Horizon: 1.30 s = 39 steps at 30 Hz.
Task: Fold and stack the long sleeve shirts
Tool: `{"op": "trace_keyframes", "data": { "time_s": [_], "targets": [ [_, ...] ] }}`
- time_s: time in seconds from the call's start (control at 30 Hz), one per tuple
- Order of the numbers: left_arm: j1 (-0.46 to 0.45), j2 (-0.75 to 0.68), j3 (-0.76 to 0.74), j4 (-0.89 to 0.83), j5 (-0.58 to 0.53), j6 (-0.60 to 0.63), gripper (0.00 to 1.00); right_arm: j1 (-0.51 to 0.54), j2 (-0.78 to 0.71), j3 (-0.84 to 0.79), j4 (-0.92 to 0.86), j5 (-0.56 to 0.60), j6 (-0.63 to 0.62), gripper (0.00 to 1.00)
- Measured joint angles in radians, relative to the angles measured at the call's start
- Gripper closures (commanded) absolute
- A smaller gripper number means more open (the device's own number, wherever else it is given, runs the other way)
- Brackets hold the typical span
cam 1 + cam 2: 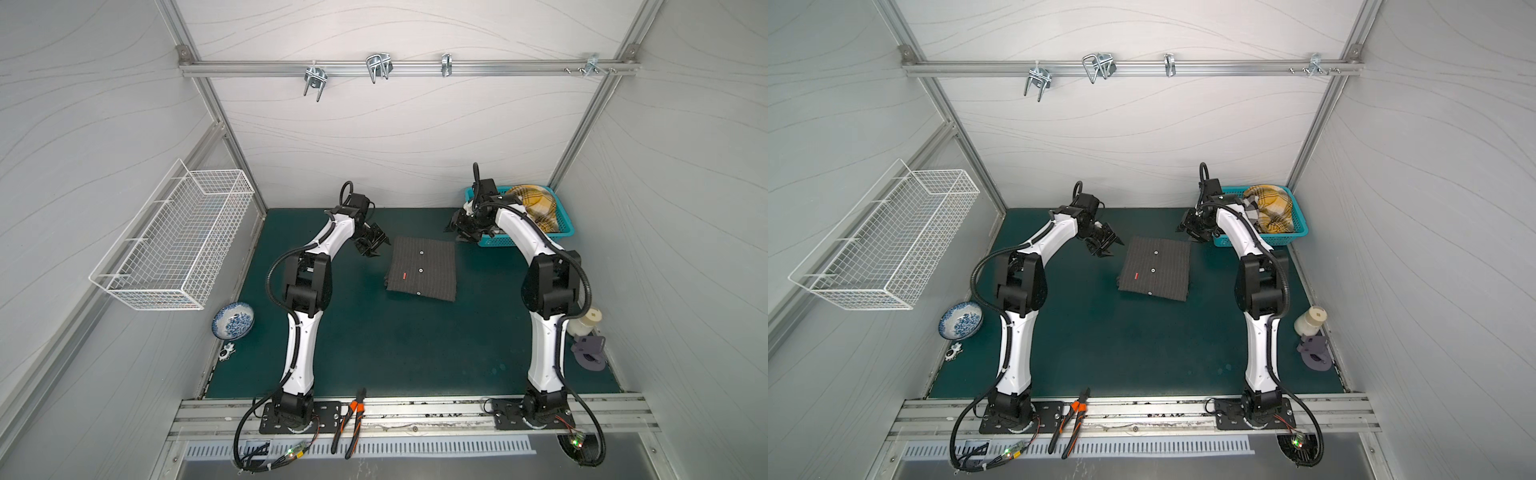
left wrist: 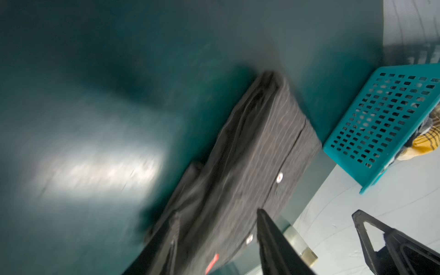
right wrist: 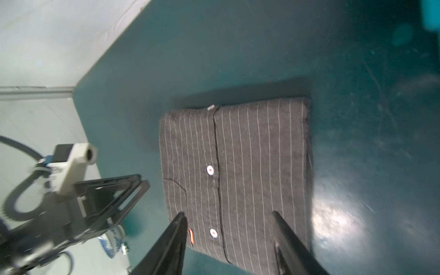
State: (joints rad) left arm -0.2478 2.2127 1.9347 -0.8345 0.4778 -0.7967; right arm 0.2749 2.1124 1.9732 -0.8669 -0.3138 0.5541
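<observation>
A dark charcoal pinstriped long sleeve shirt (image 1: 422, 268) (image 1: 1154, 269) lies folded into a flat square on the green mat, button placket up, with white buttons and a small red tag showing. My left gripper (image 1: 377, 248) (image 1: 1111, 248) hovers just off the shirt's far left corner, open and empty. My right gripper (image 1: 455, 233) (image 1: 1187, 233) hovers off its far right corner, also open and empty. In the left wrist view the shirt (image 2: 250, 147) lies beyond the spread gripper (image 2: 217, 214). In the right wrist view the shirt (image 3: 238, 154) lies flat under the open gripper (image 3: 228, 214).
A teal basket (image 1: 557, 237) holding a yellow plaid cloth (image 1: 536, 203) stands at the back right, close behind my right gripper. A white wire basket (image 1: 174, 245) hangs on the left wall. A blue-and-white bowl (image 1: 233, 320), orange pliers (image 1: 351, 419) and a white cylinder (image 1: 586, 322) sit at the edges.
</observation>
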Motion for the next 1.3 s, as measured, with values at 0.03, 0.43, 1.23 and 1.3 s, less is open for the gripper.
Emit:
{"op": "trace_keyframes", "data": {
  "time_s": [0.03, 0.43, 1.23, 1.3],
  "targets": [
    [-0.008, -0.056, -0.046, 0.005, -0.003, 0.006, 0.59, 0.015, -0.04, -0.048, 0.005, 0.012, -0.011, 0.51],
    [-0.125, -0.098, -0.247, 0.163, 0.072, 0.024, 0.88, 0.11, -0.108, -0.371, 0.054, 0.026, -0.097, 0.66],
    [-0.087, -0.711, -0.922, 0.298, 0.008, 0.061, 0.25, 0.236, -0.512, -0.79, 0.132, 0.119, -0.091, 0.32],
    [-0.06, -0.718, -0.956, 0.35, 0.016, 0.072, 0.23, 0.214, -0.525, -0.818, 0.148, 0.088, -0.09, 0.28]
  ]
}}
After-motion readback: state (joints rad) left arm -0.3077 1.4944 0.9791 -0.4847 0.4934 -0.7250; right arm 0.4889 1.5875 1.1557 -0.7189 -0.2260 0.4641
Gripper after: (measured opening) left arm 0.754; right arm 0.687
